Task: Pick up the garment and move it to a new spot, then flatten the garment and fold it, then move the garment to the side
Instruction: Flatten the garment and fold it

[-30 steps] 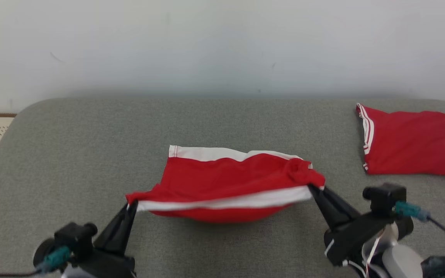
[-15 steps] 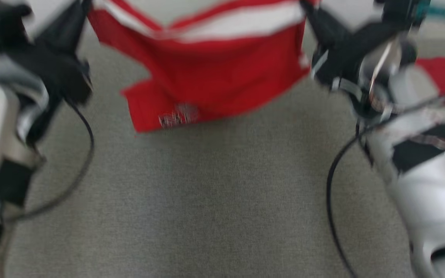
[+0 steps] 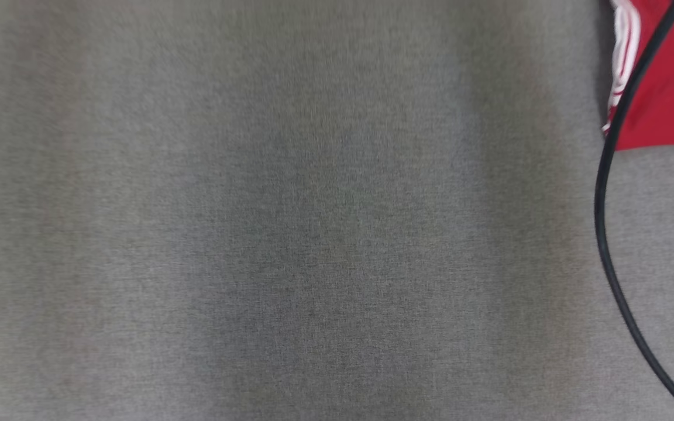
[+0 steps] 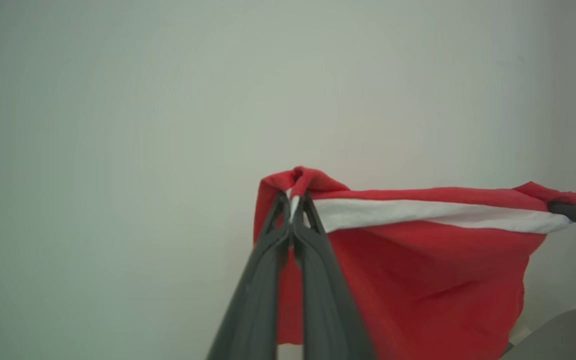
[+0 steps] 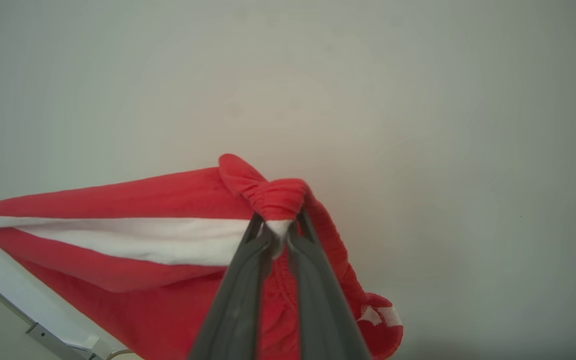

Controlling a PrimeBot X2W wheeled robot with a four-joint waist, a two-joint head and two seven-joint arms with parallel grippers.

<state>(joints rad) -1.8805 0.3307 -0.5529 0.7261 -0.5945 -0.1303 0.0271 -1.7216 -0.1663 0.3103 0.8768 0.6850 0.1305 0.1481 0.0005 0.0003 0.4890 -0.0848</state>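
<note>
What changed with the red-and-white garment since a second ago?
The red garment with the white band was lifted off the grey fabric surface and hangs between the left gripper and right gripper. Both stay clamped on it; the folded red garment stays put.

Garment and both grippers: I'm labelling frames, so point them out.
garment (image 4: 418, 280), left wrist view, hanging red body.
left gripper (image 4: 294, 199), left wrist view, between its fingertips.
right gripper (image 5: 278, 225), right wrist view, between its fingertips.
</note>
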